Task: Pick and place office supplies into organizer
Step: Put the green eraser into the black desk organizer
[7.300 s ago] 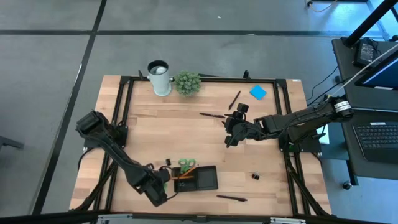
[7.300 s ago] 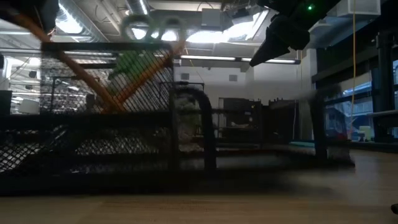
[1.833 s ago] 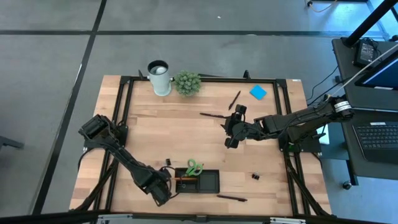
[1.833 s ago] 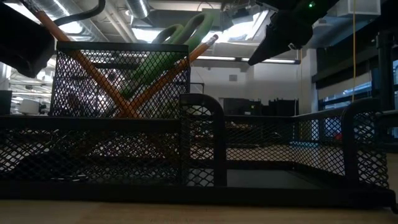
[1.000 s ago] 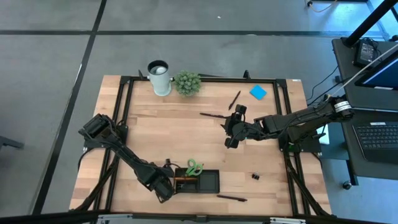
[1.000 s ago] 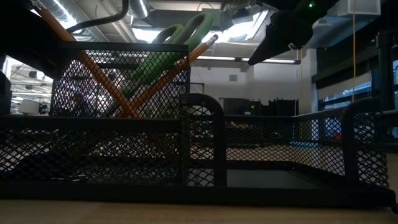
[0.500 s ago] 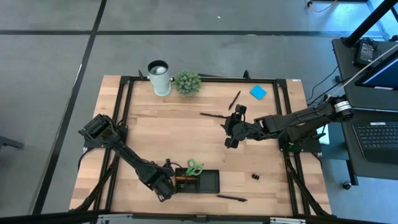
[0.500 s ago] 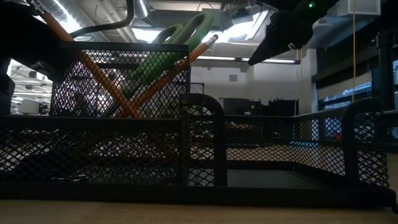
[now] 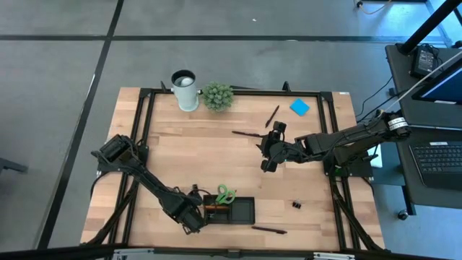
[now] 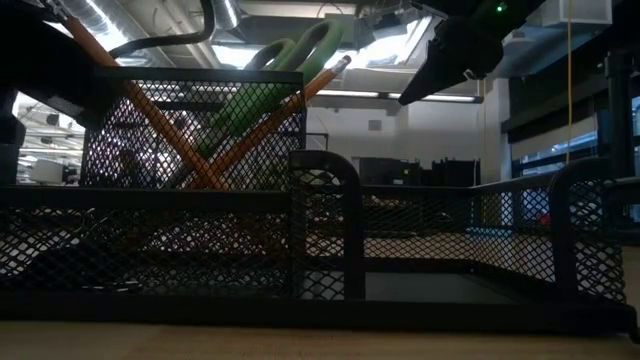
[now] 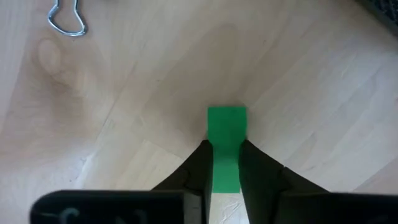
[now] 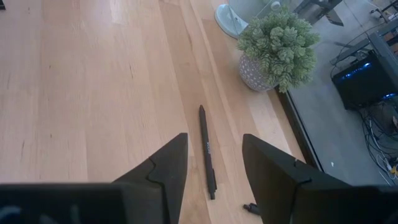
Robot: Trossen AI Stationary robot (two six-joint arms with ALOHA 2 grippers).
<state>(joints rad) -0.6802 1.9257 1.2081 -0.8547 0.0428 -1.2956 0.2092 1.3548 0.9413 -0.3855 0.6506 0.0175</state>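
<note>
Now left gripper (image 11: 225,163) was down on table just beside organizer (image 9: 238,210), fingers clamped on green eraser (image 11: 226,127). Needed straight lift, firm squeeze, then carry over mesh wall. Right gripper (image 12: 214,163) hovered apart mid-table above black pen (image 12: 207,151).

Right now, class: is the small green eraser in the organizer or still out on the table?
Out. The green eraser lies on bare wood between the left gripper's fingers, beside the organizer.

Green eraser (image 11: 226,140), black mesh organizer (image 10: 300,240), orange pencils (image 10: 160,125), green-handled scissors (image 10: 275,75).
</note>
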